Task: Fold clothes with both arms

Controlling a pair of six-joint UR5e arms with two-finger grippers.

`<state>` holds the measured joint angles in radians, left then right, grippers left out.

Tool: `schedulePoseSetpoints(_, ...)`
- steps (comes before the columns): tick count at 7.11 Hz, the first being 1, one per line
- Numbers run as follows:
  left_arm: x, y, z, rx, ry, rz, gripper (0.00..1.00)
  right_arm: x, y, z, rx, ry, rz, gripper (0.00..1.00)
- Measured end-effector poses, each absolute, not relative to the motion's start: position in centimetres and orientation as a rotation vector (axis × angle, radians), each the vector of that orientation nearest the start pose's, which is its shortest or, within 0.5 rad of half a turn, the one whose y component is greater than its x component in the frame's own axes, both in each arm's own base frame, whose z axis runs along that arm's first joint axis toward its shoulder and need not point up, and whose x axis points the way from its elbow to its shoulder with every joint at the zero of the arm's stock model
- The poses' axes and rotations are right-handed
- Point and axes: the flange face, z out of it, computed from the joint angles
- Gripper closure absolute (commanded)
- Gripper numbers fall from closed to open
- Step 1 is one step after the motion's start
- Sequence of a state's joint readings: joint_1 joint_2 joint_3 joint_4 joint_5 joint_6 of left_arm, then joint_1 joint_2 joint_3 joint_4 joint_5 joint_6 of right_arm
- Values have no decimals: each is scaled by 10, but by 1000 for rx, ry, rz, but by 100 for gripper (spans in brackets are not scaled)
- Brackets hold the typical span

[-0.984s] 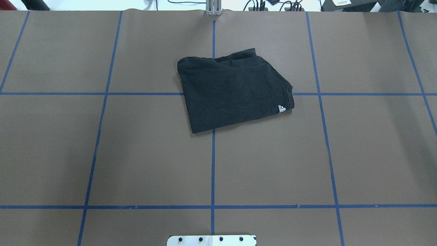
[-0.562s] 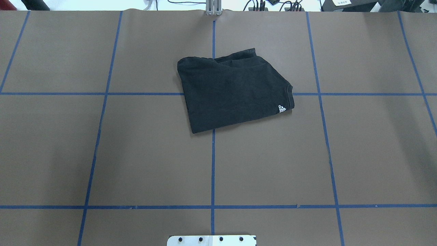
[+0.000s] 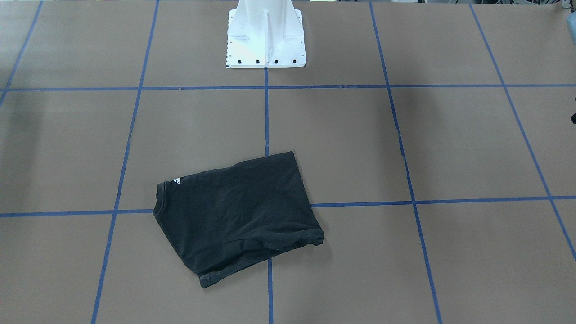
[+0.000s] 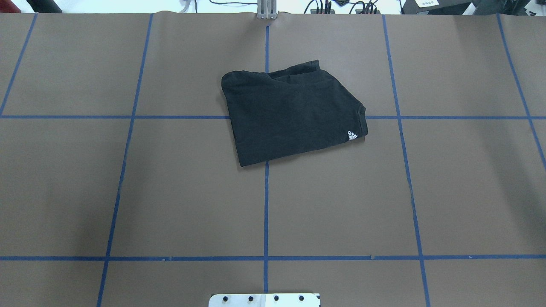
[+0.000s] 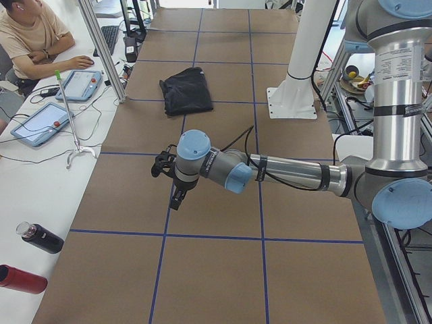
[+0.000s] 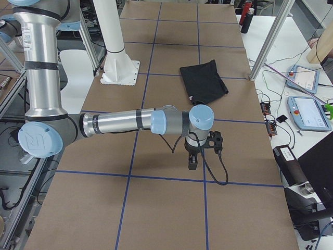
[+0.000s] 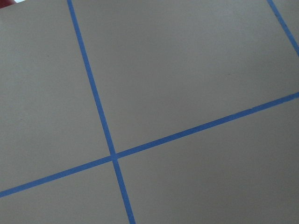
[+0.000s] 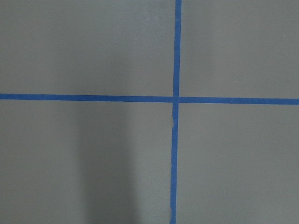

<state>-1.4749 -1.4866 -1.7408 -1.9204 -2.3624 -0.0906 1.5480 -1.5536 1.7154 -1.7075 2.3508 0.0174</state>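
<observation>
Overhead exterior shows the black T-shirt [image 4: 294, 115] lying flat in a compact, slightly skewed rectangle on the far half of the brown table [image 4: 128, 192]. It straddles the crossing of the blue tape lines [image 4: 266, 204], with a small white logo [image 4: 352, 136] at its near right corner and a layered hem showing along its far edge. Nothing touches it. The left gripper [image 5: 177, 201] and the right gripper [image 6: 192, 164] each hang high over bare table at opposite ends, well apart from the shirt. They show only in the side views, so I cannot tell whether either claw is released or clenched, though neither carries cloth. The wrist views show only table and tape. I judge the folding done or nearly so, with the arms parked clear. If one more fold is wanted, both grippers would have to travel inward to the shirt's left and right edges, pinch through all layers, and lift together so the stack does not slide open.
</observation>
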Motion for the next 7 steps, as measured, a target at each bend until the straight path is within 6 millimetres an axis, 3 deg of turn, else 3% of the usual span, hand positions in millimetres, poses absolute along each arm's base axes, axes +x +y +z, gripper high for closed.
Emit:
schedulePoseSetpoints(3, -21, -480, 593, 305, 831, 155, 0, 53, -491, 584, 22, -783, -15, 0)
schedulePoseSetpoints(5, -21, -477, 589, 306, 852, 156, 0, 54, -487, 583, 25, -787, -12, 0)
schedulePoseSetpoints(7, -23, -474, 572, 332, 869, 166, 0, 64, -485, 575, 49, -782, 0, 0)
